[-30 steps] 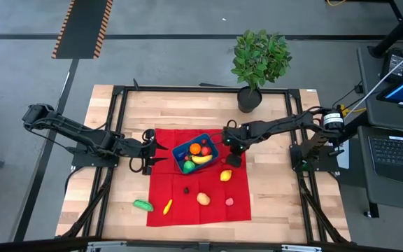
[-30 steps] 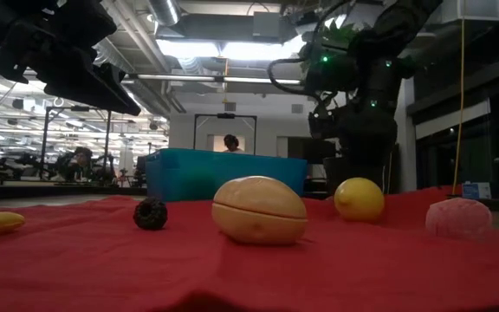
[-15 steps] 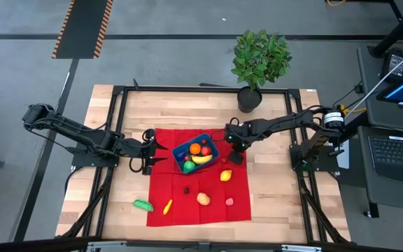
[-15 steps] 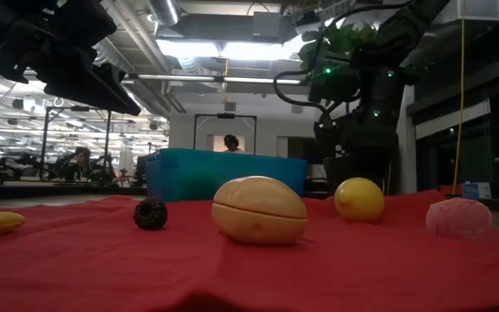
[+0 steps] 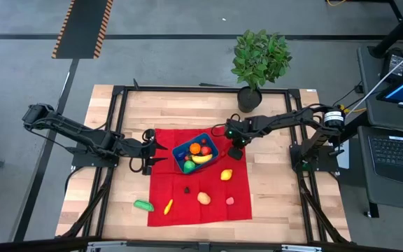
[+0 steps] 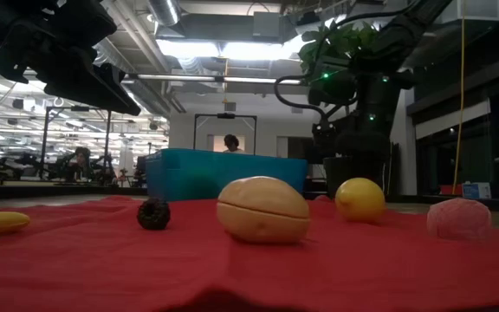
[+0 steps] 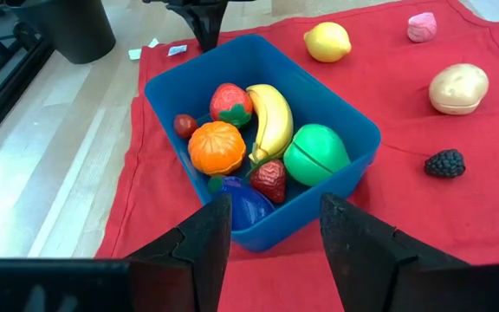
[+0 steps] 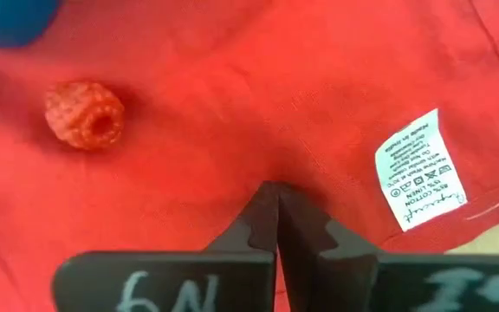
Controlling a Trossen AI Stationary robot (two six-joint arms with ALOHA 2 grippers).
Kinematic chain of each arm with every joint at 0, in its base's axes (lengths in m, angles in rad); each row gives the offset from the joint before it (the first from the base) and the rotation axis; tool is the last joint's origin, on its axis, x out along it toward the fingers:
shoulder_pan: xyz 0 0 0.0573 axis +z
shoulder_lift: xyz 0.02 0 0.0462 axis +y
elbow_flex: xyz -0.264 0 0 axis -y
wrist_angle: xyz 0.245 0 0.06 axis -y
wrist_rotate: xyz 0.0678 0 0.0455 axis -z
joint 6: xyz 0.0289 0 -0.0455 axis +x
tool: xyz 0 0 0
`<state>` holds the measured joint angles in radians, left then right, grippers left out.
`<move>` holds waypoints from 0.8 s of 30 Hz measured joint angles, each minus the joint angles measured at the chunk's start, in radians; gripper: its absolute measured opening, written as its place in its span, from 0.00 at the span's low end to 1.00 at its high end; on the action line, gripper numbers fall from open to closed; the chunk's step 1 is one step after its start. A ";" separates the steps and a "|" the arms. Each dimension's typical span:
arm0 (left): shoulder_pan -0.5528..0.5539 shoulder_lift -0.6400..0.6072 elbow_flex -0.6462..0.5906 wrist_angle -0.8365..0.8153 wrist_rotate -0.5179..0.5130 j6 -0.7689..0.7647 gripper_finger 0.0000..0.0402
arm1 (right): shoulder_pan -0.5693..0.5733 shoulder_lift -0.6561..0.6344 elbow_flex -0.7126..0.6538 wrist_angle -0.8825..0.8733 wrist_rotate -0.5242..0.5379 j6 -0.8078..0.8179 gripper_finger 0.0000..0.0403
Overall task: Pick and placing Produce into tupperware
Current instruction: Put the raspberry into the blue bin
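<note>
– How does the tupperware (image 5: 196, 154) lie?
– On the red cloth (image 5: 166, 189), long axis skewed to the bench (image 5: 271, 189) edges, holding a banana (image 7: 271, 121), orange (image 7: 217, 146) and strawberries.
– Around it?
– Lemon (image 5: 225, 175), potato (image 5: 203, 198) and blackberry (image 5: 186, 189) lie loose; a potted plant (image 5: 259, 59) behind.
– End effectors?
– Left end effector (image 7: 267, 227) spread, just beside the tupperware. Right end effector (image 8: 277, 227) pressed together, empty, above cloth near a raspberry (image 8: 84, 115).

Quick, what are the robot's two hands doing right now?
Left hand: open, empty, by the blue tupperware.
Right hand: closed, empty, over the red cloth.
</note>
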<state>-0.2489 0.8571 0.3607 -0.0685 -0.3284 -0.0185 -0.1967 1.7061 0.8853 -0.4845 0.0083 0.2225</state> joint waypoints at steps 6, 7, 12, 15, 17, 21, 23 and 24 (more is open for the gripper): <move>0.000 0.000 0.000 0.000 0.000 0.001 0.42 | 0.017 -0.042 0.016 -0.011 -0.039 -0.020 0.01; 0.000 0.000 0.000 0.000 0.000 0.001 0.42 | 0.021 -0.054 0.016 -0.016 -0.040 -0.019 0.01; 0.000 0.000 0.000 -0.002 0.000 0.002 0.42 | 0.049 -0.125 0.017 -0.016 -0.043 -0.016 0.01; 0.000 0.000 0.000 -0.002 0.000 0.001 0.42 | 0.064 -0.155 0.017 -0.002 -0.045 0.015 0.01; 0.000 0.000 0.000 -0.002 0.000 0.002 0.42 | 0.072 -0.166 0.017 0.020 -0.053 0.037 0.01; 0.000 0.000 0.000 -0.002 0.000 0.002 0.42 | 0.080 -0.169 0.017 0.096 -0.099 0.058 0.01; 0.000 0.000 0.000 -0.003 0.000 0.002 0.42 | 0.080 -0.169 0.017 0.121 -0.124 0.022 0.01; 0.000 0.000 0.000 -0.002 0.000 0.002 0.42 | 0.080 -0.169 0.017 0.127 -0.139 -0.008 0.01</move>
<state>-0.2489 0.8573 0.3607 -0.0708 -0.3286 -0.0166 -0.1162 1.5368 0.9024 -0.3576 -0.1307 0.2146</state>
